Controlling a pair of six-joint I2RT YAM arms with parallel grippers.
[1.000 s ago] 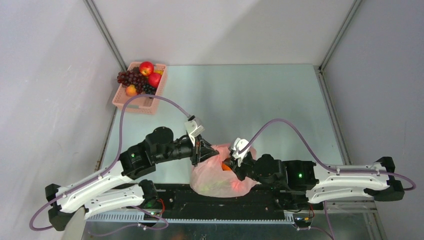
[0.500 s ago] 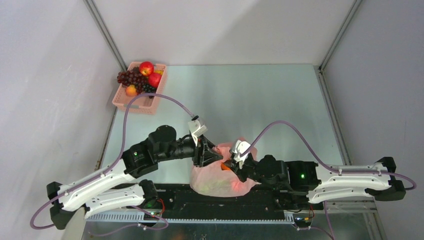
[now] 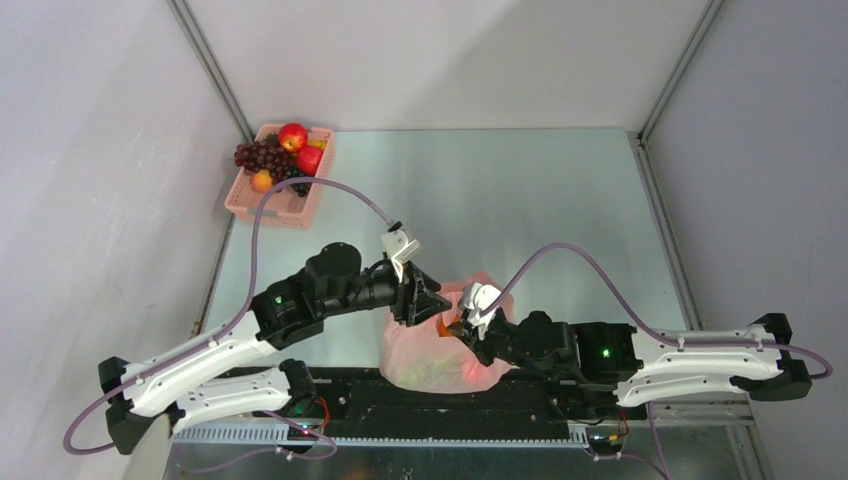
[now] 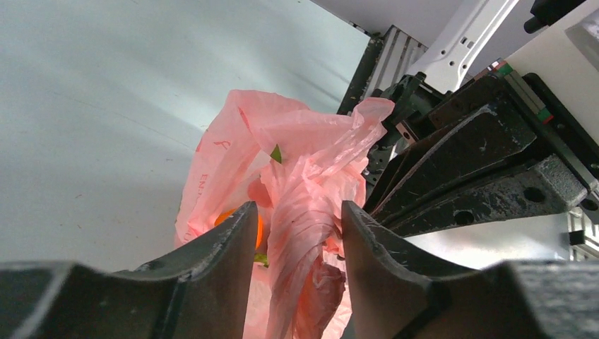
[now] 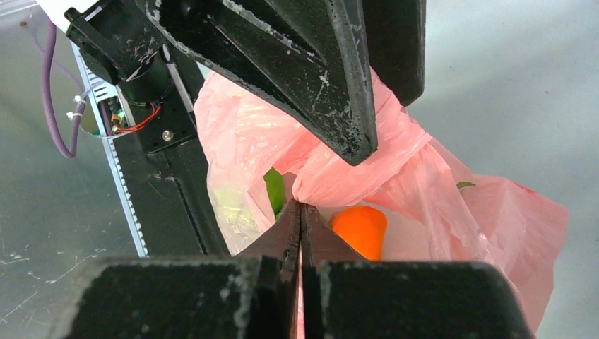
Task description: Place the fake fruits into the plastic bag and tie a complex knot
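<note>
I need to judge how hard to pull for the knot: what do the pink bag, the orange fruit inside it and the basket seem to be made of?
Plastic bag: thin, translucent pink film, slightly glossy. It crumples into fine folds and the fruit shows through it.
Orange fruit: probably hard plastic, with a smooth, even sheen.
Basket: apparently rigid pink plastic, matte, with openings in its wall.

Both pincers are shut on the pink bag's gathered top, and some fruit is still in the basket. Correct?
No: the left pincer is open, straddling the plastic bag, per the left wrist view. The rest holds.
</note>
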